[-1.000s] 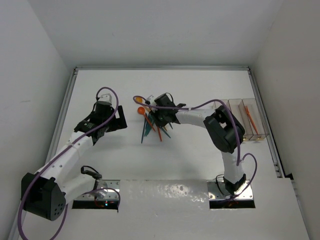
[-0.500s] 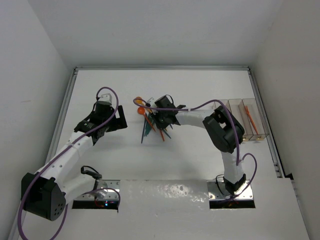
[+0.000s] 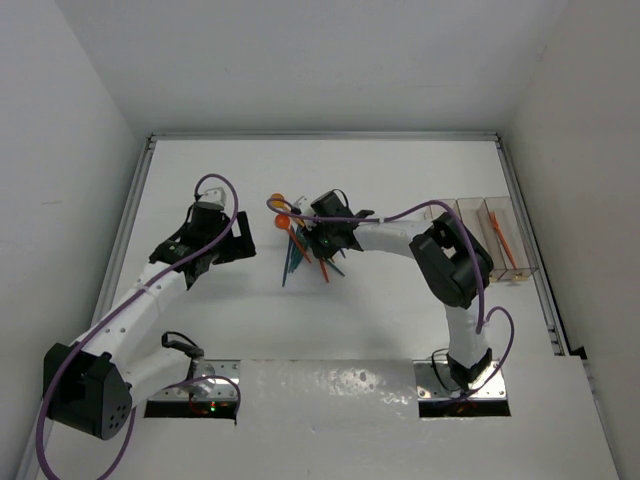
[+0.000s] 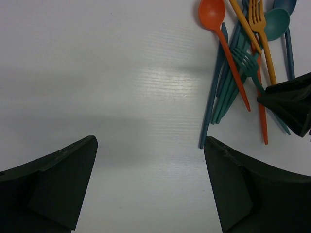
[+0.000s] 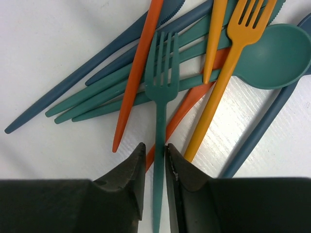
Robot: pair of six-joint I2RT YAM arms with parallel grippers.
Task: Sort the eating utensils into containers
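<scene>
- The left gripper (image 4: 150, 187) sits at centre left of the top view, over bare white table (image 3: 400, 180). Its black jaws are spread wide with nothing between them
- Just right of it, at centre frame, lies the loose heap of thin plastic spoons, forks and knives (image 3: 303, 252) in orange, yellow-orange, teal and blue, crossed over one another. An orange plastic spoon (image 4: 212, 13) is at its upper left edge
- The right gripper (image 5: 155, 156) is down on this heap, its jaws pinched narrowly round the handle of a teal plastic fork (image 5: 163, 82) that lies on top of the others
- At the far right stand the three clear plastic bins joined in a row (image 3: 483, 215); the rightmost holds an orange piece
- Judged step: picking one fork. Next it calls for a straight lift clear of the tangle, then a carry right to a bin
</scene>
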